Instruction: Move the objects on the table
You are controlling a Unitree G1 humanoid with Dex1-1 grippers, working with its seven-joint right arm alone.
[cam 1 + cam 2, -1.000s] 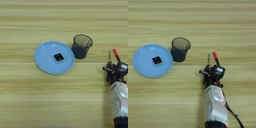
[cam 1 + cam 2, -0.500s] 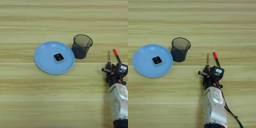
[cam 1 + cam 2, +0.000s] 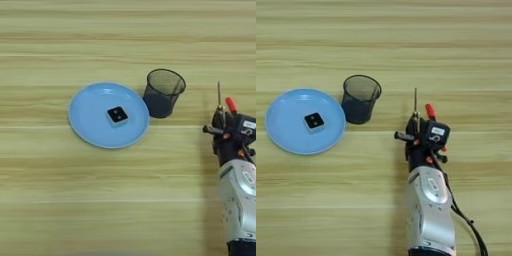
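We see a pale yellow-tan counter (image 3: 456,60) with long horizontal plank grain. A light blue plate (image 3: 286,135) carries a black block (image 3: 314,121) with a white mark. At its 2 o'clock stands a black mesh cup (image 3: 360,99). The forearm (image 3: 431,215) is silver, the hand (image 3: 418,135) black with a red-tipped object lying beside it.

A round light-blue plate (image 3: 90,127) lies flat, left of centre. Just beside its right rim stands a dark mesh cup (image 3: 163,93), upright with its open mouth up; whether the two touch cannot be told.
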